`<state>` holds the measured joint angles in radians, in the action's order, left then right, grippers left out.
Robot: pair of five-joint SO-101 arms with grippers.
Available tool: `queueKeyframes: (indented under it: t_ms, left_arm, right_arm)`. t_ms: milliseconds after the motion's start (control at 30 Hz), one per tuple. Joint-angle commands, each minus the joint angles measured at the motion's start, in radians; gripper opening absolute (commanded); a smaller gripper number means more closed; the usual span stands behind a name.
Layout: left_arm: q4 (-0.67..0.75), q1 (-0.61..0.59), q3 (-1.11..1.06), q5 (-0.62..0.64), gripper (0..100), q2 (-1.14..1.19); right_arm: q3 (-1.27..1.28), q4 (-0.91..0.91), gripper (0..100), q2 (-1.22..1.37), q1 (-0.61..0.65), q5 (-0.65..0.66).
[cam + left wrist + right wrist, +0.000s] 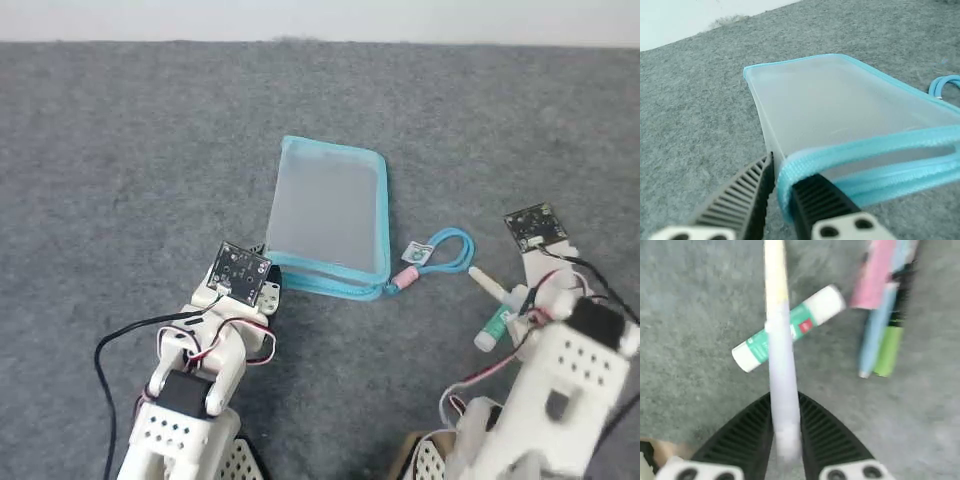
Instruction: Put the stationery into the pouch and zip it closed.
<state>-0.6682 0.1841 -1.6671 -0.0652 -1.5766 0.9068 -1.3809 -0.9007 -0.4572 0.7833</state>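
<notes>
Left wrist view first: at the left tool (778, 175), pinched together on the near corner of the pouch (840, 105), right on its turquoise zip edge (865, 150). Beyond the tips, just flat frosted pouch wall stretching away over the grey counter (695, 100), with a blue wrist strap (945, 85) past the far side. Seems parted along the zip, though hard to say how wide. Looks thin, soft and floppy. Probably very light and ready to slide or buckle if nudged, so best held by the stiffer zip tape, as here, rather than by the slack wall. Over at the right tool (785, 407), clamped on the back end of a pale pen (777, 335), pointing straight out ahead of the tips. Underneath and just beyond, flat on the counter, a white-and-green glue stick (822, 305). Farther out, side by side, a pink eraser (875, 275), a blue pen (875, 335) and a green marker (888, 347). Judged stiff, light and smooth-barrelled, all but the eraser. Easy to pinch across the barrel, but apt to swivel when gripped at one end. From the high view, pen tip aimed toward the pink zip pull (405, 278), well apart from the pouch mouth.
</notes>
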Motion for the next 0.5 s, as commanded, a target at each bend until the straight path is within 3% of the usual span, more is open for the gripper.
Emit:
queueKeyframes:
  t_ms: [0,133,333,467]
  left_arm:
    - [-0.002,0.008,0.013,0.008,1,-0.017]
    - [-0.005,0.006,0.013,0.008,1,-0.017]
    - [-0.005,0.008,0.013,0.008,1,-0.017]
    - [-0.005,0.011,0.015,0.008,1,-0.017]
  right_arm:
    - [-0.095,-0.081,0.6,-0.14,0.002,-0.005]
    - [-0.092,-0.059,0.6,-0.127,-0.136,0.075]
    - [-0.071,0.26,0.6,0.061,-0.518,0.187]
    - [-0.072,0.294,0.6,0.248,-0.553,0.29]
